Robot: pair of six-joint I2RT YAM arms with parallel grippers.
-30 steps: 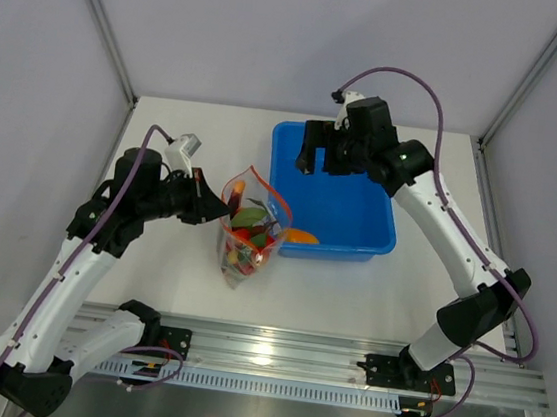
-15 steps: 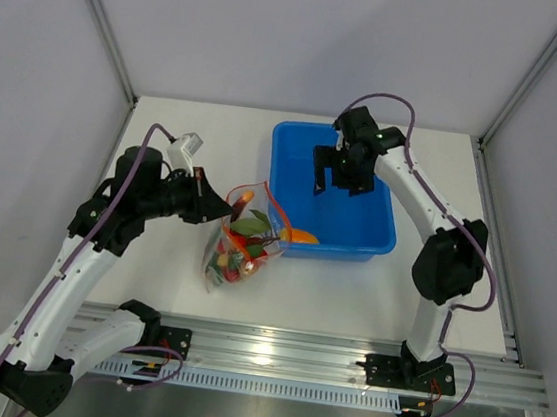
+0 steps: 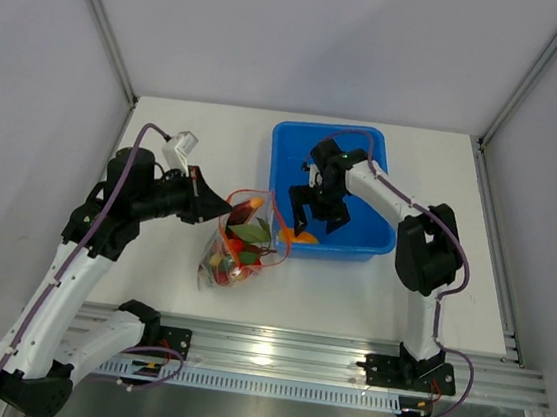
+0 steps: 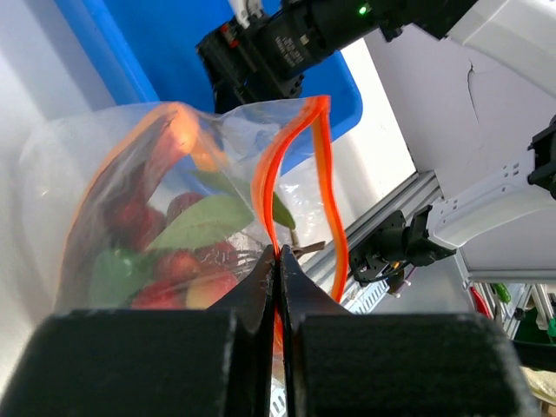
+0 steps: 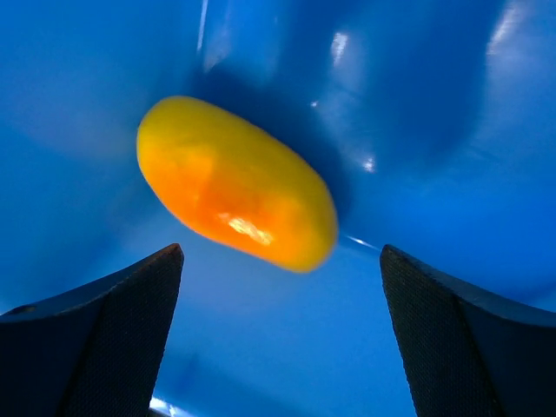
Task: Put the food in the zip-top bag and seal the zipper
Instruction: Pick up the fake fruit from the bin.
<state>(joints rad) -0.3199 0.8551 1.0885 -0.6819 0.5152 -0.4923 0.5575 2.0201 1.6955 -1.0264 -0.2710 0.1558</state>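
While the right jaws stand wide open inside the blue plastic bin point(image 3: 375, 246), the oval orange-yellow toy piece point(image 5: 236, 182) lies on its floor just beyond their gap, untouched; the left jaws pinch shut on the orange-red zipper strip point(image 4: 327, 165) of the clear crinkly bag point(image 3: 238, 254) beside the bin.

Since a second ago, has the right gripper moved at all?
Yes. The right gripper has come down from high above the blue bin toward its near left corner, now open above the orange-yellow piece.
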